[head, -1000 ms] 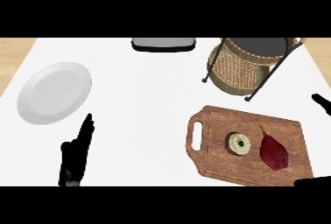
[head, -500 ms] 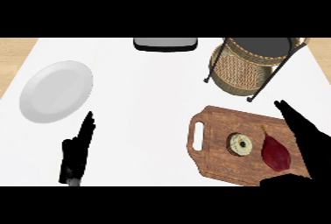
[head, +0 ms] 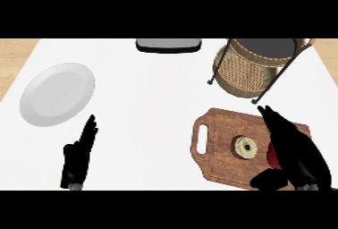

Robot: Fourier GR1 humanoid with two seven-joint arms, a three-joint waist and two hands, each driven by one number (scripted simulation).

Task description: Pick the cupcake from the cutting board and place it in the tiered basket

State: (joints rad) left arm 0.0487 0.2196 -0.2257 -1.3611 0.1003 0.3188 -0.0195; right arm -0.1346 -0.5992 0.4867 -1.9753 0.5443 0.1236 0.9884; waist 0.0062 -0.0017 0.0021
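Observation:
The cupcake (head: pixel 246 147) sits on the wooden cutting board (head: pixel 221 161) at the lower right; from above it is a small round pale thing with a dark centre. My right hand (head: pixel 295 150) hovers over the board's right part, just right of the cupcake, fingers straight and pointing up toward the basket. It covers most of a dark red object (head: pixel 271 155). The tiered wicker basket (head: pixel 252 67) with its black wire frame stands just beyond the board. My left hand (head: pixel 79 154) rests open at the lower left, fingers up.
A white plate (head: pixel 57 93) lies at the left. A dark grey object (head: pixel 167 44) sits at the counter's far edge, centre. Bare white counter lies between the plate and the board.
My right hand has moved left from the right edge over the cutting board and now covers most of the dark red object. The left hand has stayed still.

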